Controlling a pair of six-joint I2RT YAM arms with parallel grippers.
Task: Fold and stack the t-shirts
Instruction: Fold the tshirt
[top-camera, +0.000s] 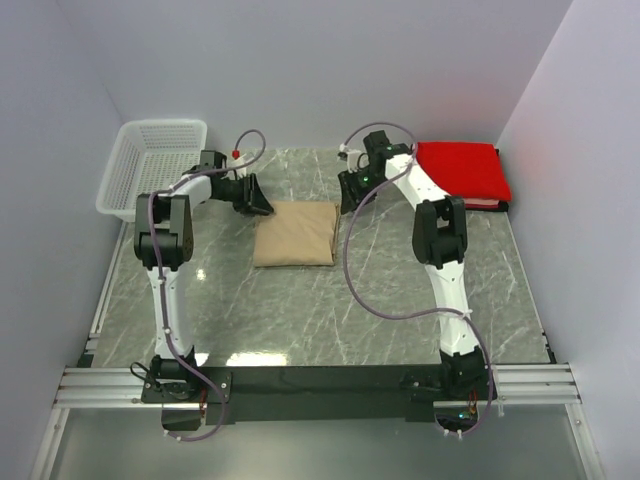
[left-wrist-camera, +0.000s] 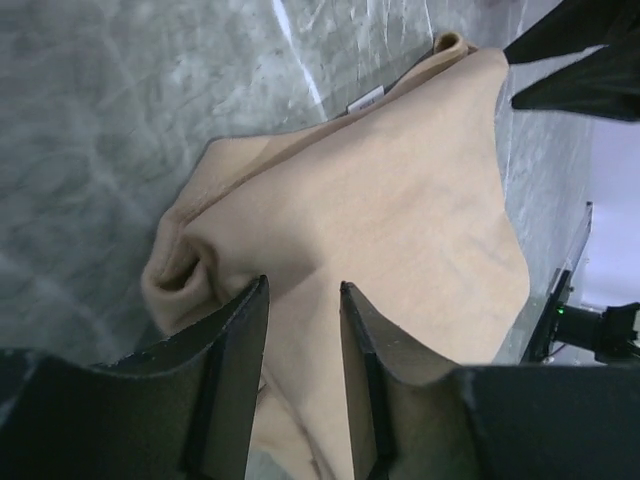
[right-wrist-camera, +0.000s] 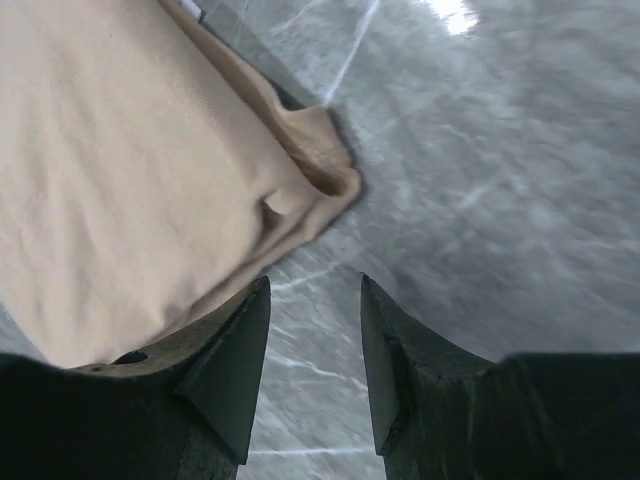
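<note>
In the top view we see the tan t-shirt (top-camera: 295, 233) lying folded in the middle of the table (top-camera: 400, 290), and the red t-shirt (top-camera: 462, 172) lying folded in the upper right, while the white basket (top-camera: 125, 170) stands in the upper left. The left gripper (top-camera: 257, 204) is at the upper left corner of the tan t-shirt and the right gripper (top-camera: 350, 201) at its upper right corner. In the wrist views the fingers of both are spread and pinch nothing; between the left ones we see tan cloth, between the right ones the table just beside the cloth's corner.
</note>
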